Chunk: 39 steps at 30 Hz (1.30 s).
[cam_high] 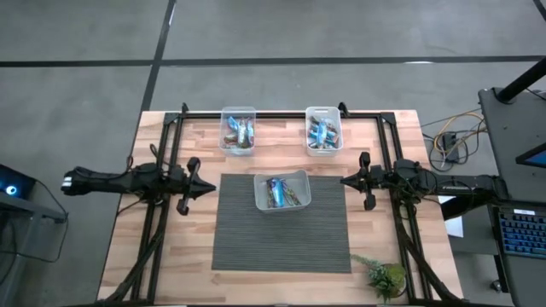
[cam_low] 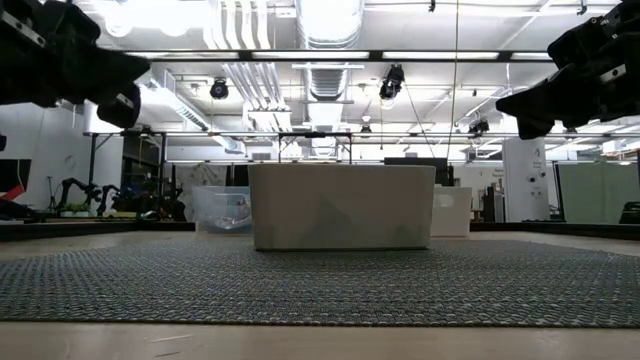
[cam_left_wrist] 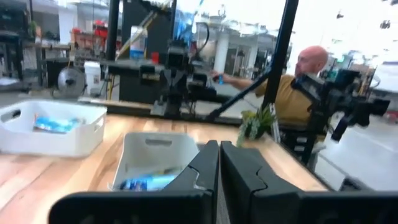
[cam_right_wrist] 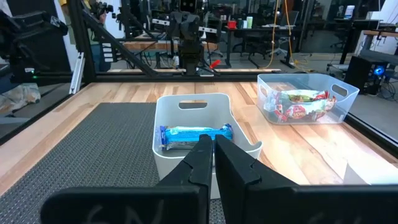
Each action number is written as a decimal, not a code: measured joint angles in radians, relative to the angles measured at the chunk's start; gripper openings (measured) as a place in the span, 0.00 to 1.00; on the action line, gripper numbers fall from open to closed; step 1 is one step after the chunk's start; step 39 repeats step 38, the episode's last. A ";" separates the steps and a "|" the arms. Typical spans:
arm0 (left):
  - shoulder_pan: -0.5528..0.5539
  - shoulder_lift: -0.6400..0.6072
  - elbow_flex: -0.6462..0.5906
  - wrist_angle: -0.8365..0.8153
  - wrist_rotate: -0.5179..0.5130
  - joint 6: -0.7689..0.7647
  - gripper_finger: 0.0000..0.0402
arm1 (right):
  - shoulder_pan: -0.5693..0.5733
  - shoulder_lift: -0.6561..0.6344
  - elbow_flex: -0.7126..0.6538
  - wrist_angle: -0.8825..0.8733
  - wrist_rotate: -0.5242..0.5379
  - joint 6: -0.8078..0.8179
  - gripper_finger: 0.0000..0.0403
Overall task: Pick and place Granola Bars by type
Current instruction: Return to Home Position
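Observation:
Granola bars lie in three tubs. The middle tub point(cam_high: 282, 189) stands on the grey mat point(cam_high: 281, 234) and holds a blue-wrapped bar point(cam_right_wrist: 196, 134) among others. The far left tub point(cam_high: 238, 130) holds red and white bars point(cam_left_wrist: 55, 123). The far right tub point(cam_high: 323, 130) holds blue bars point(cam_right_wrist: 298, 106). My left gripper point(cam_high: 211, 187) hovers shut and level at the mat's left edge, pointing at the middle tub. My right gripper point(cam_high: 344, 180) hovers shut and level at the mat's right edge, facing it. Nothing is between either pair of fingers.
A small green plant point(cam_high: 384, 275) stands at the table's near right corner. Black frame rails point(cam_high: 281, 112) run along the far edge and both sides. A person point(cam_left_wrist: 311, 81) sits beyond the table's right side. Bare mat lies in front of the middle tub.

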<state>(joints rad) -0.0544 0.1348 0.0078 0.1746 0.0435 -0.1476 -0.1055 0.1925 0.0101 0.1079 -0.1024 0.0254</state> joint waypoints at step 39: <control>0.000 -0.087 0.003 -0.175 -0.037 0.017 0.00 | 0.000 0.000 0.000 0.000 0.000 0.000 0.02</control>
